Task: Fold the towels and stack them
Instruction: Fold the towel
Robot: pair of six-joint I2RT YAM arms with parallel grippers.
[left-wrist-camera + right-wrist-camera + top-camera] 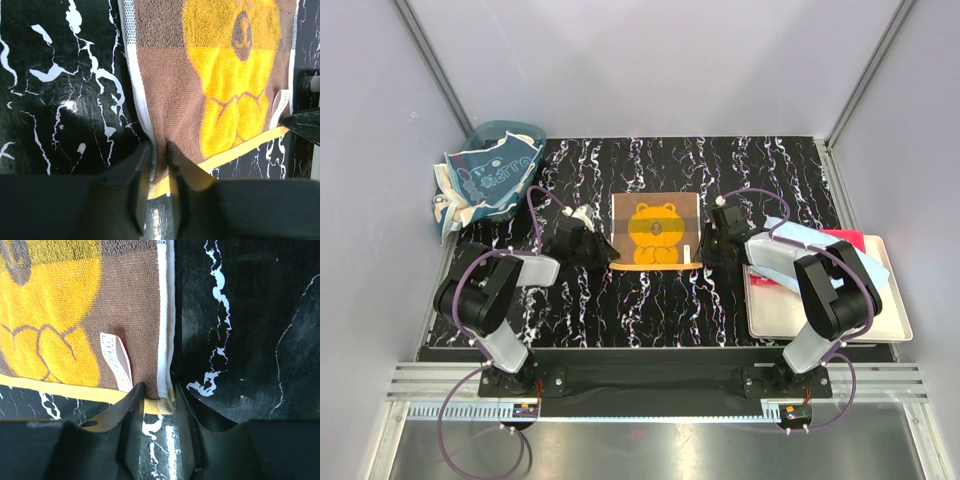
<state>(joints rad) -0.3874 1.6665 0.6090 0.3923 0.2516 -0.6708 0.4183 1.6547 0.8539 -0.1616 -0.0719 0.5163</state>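
The orange bear towel (656,230) lies flat at the table's middle, its bear picture facing up. My left gripper (608,252) sits at its near left corner, and in the left wrist view the gripper (160,155) is shut on the brown edge of the towel (210,90). At the near right corner is my right gripper (705,252). Seen from the right wrist, that gripper (156,395) is closing round the bunched yellow corner of the towel (75,315), next to its white label (114,360). A light blue towel (810,240) and a red one (848,240) lie on the tray.
A cream tray (820,325) stands at the right, partly under the right arm. At the back left, a teal basket (515,135) holds a teal towel with white pattern (485,180). Grey walls enclose the black marbled table (650,310).
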